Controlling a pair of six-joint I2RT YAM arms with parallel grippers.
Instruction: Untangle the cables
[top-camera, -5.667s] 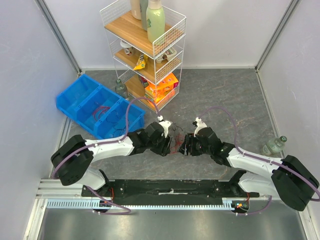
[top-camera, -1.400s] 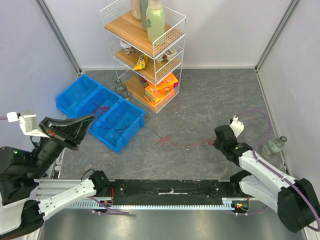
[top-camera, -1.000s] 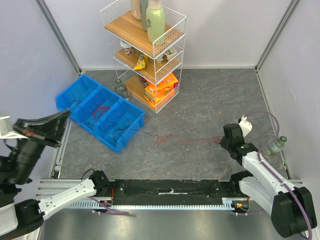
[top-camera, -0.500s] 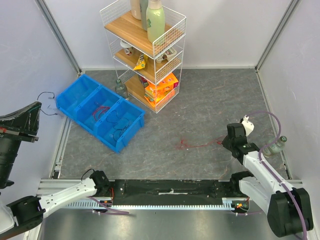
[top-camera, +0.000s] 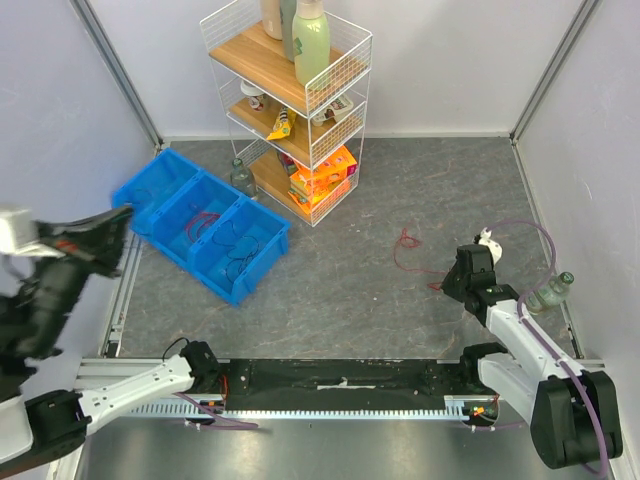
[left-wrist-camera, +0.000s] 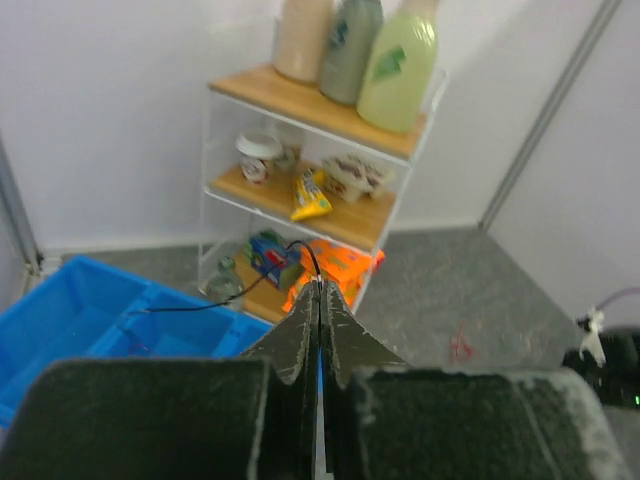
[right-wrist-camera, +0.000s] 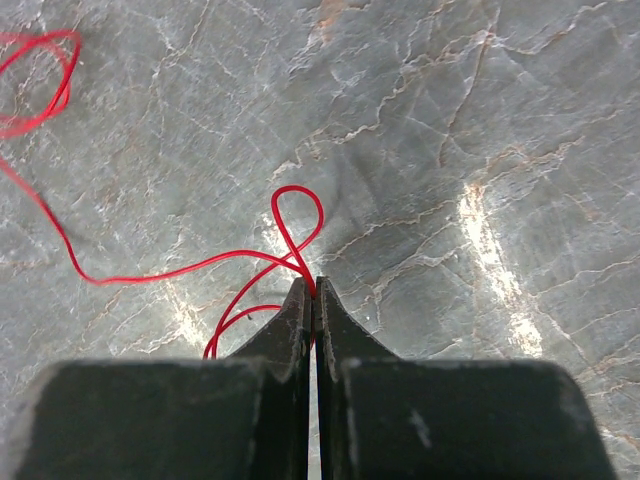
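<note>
My left gripper (top-camera: 116, 216) is raised high at the far left, blurred in the top view. It is shut on the thin black cable (left-wrist-camera: 205, 304), which rises from the tips (left-wrist-camera: 321, 288) and trails off to the left. My right gripper (top-camera: 455, 283) sits low on the floor at the right, shut on the red cable (right-wrist-camera: 150, 270). That cable loops just past the tips (right-wrist-camera: 314, 288) and runs off to the upper left. From above, the red cable (top-camera: 405, 245) lies in a small loose curl on the floor, apart from the black one.
A white wire shelf (top-camera: 250, 55) with bottles and snacks stands at the back. A blue three-part bin (top-camera: 262, 262) holding more thin wires lies left of centre. A small bottle (top-camera: 240, 177) stands by the shelf, and another bottle (top-camera: 550, 290) by the right wall.
The left arm has lifted up and away to the left with the black cable. The red cable came free of it, sprang back and now lies curled near the right gripper.
</note>
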